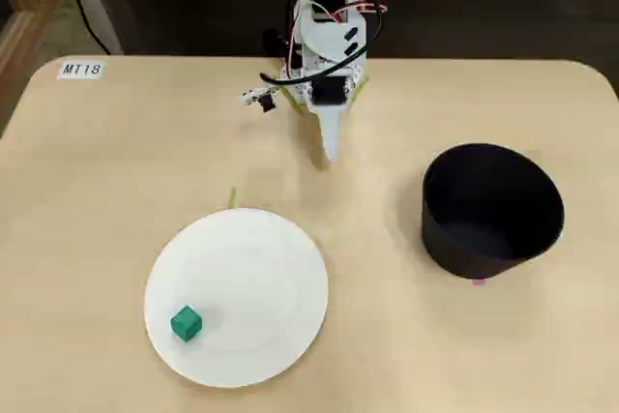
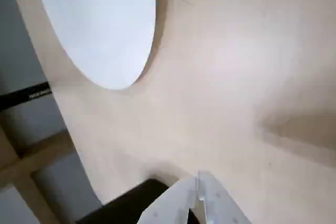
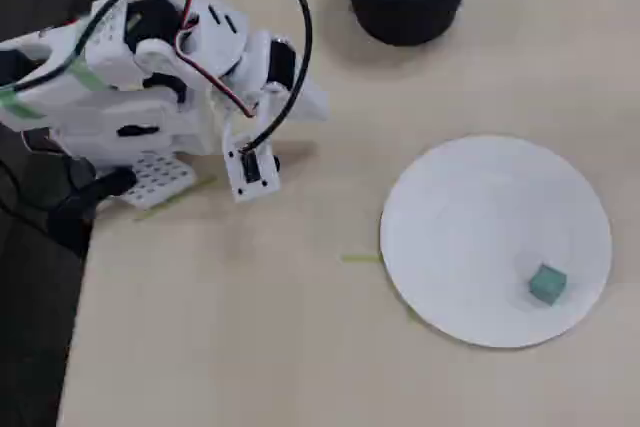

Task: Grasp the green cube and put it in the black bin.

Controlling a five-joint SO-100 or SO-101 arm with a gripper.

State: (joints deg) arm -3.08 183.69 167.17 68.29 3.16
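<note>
Arm's parked folded up at the back of the desk [image 1: 116,162], fingers [image 1: 330,147] pointing down & out toward the middle, tips pressed together w/ nothing between them – the wrist view shows the two white tips [image 2: 197,203] meeting in one point, so closed & empty. The green cube [image 1: 186,323] sits on the white plate [image 1: 261,249], on the plate's near-left part as a fixed view shows it, close to the rim but not on it. That's the whole thing for the next move: cube is well apart from the fingers, diagonally forward & to the left in that view, w/ most of the plate lying between the two. In the other fixed view the cube [image 3: 547,284] is low-right on the plate, arm far left. The wrist cam catches only a bare part of the plate [image 2: 100,30], no cube. Black bin [image 1: 491,210] stands off to the right in the first fixed view, well apart from the plate, upright; looks empty, though its floor is too dark to say for sure. Prob. the grasp hasn't started; the arm would need to reach out across the plate, open up, then come down on the cube. It's a cube, so no long axis to line up w/.
</note>
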